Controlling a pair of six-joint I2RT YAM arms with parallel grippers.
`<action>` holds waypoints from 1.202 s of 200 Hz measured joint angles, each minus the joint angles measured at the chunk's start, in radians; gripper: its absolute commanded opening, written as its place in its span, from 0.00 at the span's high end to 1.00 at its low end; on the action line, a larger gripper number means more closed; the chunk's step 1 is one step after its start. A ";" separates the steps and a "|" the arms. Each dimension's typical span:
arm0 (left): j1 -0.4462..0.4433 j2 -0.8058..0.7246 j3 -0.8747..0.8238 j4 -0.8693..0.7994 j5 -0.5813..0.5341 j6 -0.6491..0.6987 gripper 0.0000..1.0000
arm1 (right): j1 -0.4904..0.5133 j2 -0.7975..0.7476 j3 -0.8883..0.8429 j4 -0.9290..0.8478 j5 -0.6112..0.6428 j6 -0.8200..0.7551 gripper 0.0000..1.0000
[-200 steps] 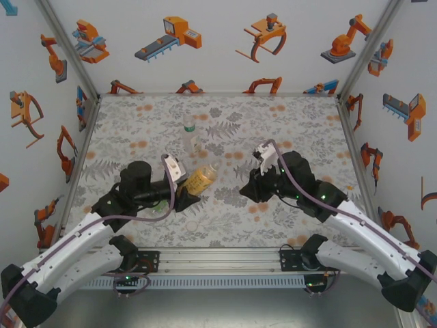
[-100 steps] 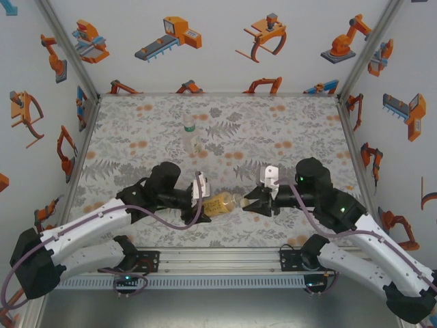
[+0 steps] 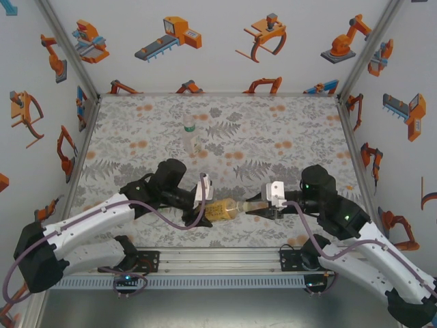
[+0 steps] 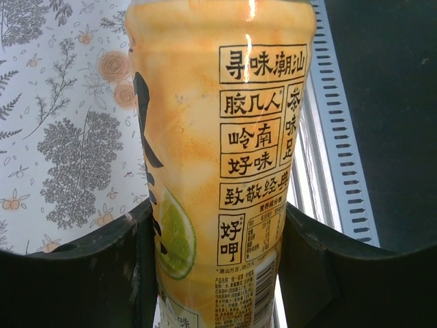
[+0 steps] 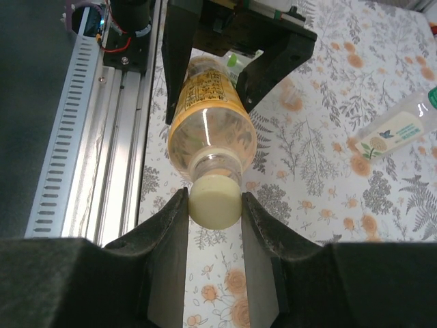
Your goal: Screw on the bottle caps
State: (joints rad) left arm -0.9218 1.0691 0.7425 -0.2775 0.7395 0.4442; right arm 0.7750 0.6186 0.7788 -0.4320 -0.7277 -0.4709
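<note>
The amber-yellow bottle (image 3: 224,208) is held tilted above the mat, near the front rail. My left gripper (image 3: 205,210) is shut on its labelled body (image 4: 218,157), one finger (image 4: 102,273) on each side. Its neck points right toward my right gripper (image 3: 251,208). My right gripper (image 5: 214,197) is shut on a pale bottle cap (image 5: 216,205), which sits against the mouth of the amber bottle (image 5: 208,130). The clear bottle (image 3: 191,135) with a label stands apart at the back of the mat, also seen as the clear bottle (image 5: 399,130) in the right wrist view. A bit of green (image 5: 234,60) shows behind the left gripper.
The flowered mat (image 3: 287,130) covers the table. A slotted metal rail (image 3: 218,260) runs along the front edge, just below the held bottle, and appears as the rail (image 5: 102,150) beside it. Printed walls close in the left, right and back sides.
Both arms came toward the front centre. The left gripper swung the amber bottle toward the right gripper, and the right gripper brought the cap to its neck.
</note>
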 measured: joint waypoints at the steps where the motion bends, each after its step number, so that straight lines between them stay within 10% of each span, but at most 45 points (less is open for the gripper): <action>1: 0.000 0.001 0.001 0.000 0.001 0.000 1.00 | 0.000 0.000 0.000 0.000 -0.001 0.000 1.00; 240: -0.014 0.049 0.037 -0.109 0.141 -0.010 1.00 | 0.018 0.033 0.000 -0.024 -0.176 -0.144 1.00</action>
State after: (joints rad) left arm -0.9363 1.1179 0.7795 -0.3870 0.8806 0.4343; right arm 0.7929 0.6518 0.7788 -0.4564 -0.9035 -0.6147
